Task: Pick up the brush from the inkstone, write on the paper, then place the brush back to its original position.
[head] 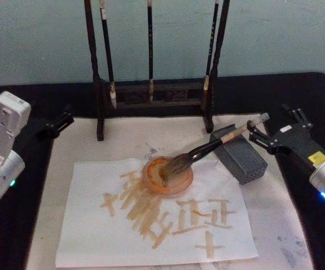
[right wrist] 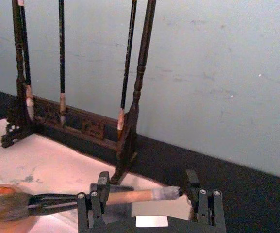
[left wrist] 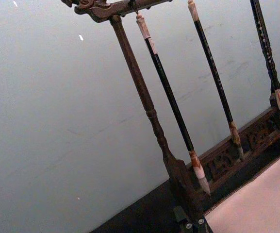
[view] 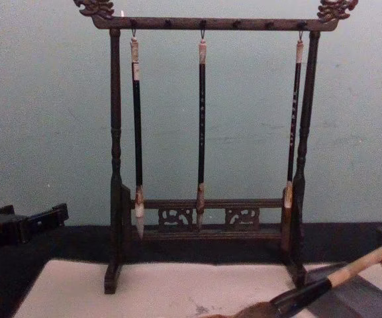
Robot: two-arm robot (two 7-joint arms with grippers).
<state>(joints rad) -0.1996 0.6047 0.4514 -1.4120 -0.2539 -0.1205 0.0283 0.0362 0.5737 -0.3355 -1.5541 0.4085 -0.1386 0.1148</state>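
The brush (head: 207, 149) lies slantwise right of centre in the head view. Its bushy bristles rest in a shallow orange dish (head: 151, 179) on the paper (head: 94, 236), and its tan shaft is propped across the top of the inkstone (head: 246, 163). The whitish tail pokes up toward the upper right. The paper, lower centre, already carries tan strokes.

The right gripper (head: 272, 125) sits at the right edge, mid-height, with its jaws apart and nothing held. In the right wrist view the shaft's wrapped end shows between the two fingers (right wrist: 193, 187). The left gripper (head: 61, 121) is parked at the left edge, mid-height, and it is open and empty.

The main risk, as I judge it, is alignment. The line between the jaws seems to run nearly along the shaft rather than across it, though the angle is hard to read from here. If they close like that, they could miss the shaft or only catch the tail. A knock on the tail could then pivot the brush on the stone's edge, dragging the bristles out of the dish and across the paper. A careless lift could also swing the shaft into the brush rack (head: 151, 93) just behind.
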